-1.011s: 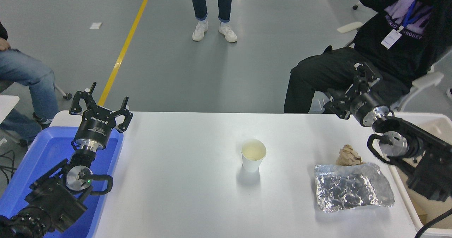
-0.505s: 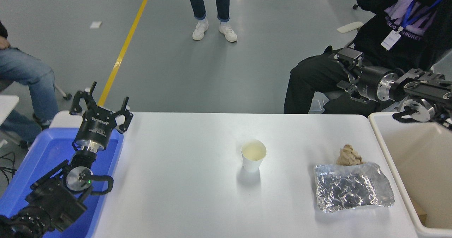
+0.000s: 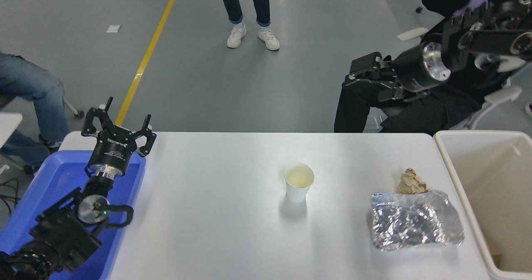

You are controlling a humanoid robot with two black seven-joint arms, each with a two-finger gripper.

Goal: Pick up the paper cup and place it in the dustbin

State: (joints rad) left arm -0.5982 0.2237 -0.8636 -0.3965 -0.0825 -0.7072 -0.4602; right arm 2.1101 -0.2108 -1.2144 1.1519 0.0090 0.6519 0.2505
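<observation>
The paper cup [image 3: 299,182] is small, white and cream inside; it stands upright near the middle of the white table [image 3: 216,213]. The dustbin [image 3: 441,148], a large cream bin, stands at the table's right edge. My right gripper [image 3: 356,70] is raised high beyond the table's far right edge, pointing left, well above and to the right of the cup. It looks open and holds nothing. My left gripper [image 3: 120,122] is parked open at the lower left, above a blue tray.
A crinkled silver foil bag [image 3: 415,221] and a crumpled brown paper ball [image 3: 410,182] lie between the cup and the dustbin. The blue tray [image 3: 50,180] is at the table's left. A seated person [image 3: 415,114] is right behind my right gripper; another stands at top centre [image 3: 249,6].
My right arm has risen from low over the dustbin to high at the upper right, and its gripper has swung round to point left. The cup and the left arm have not moved.
</observation>
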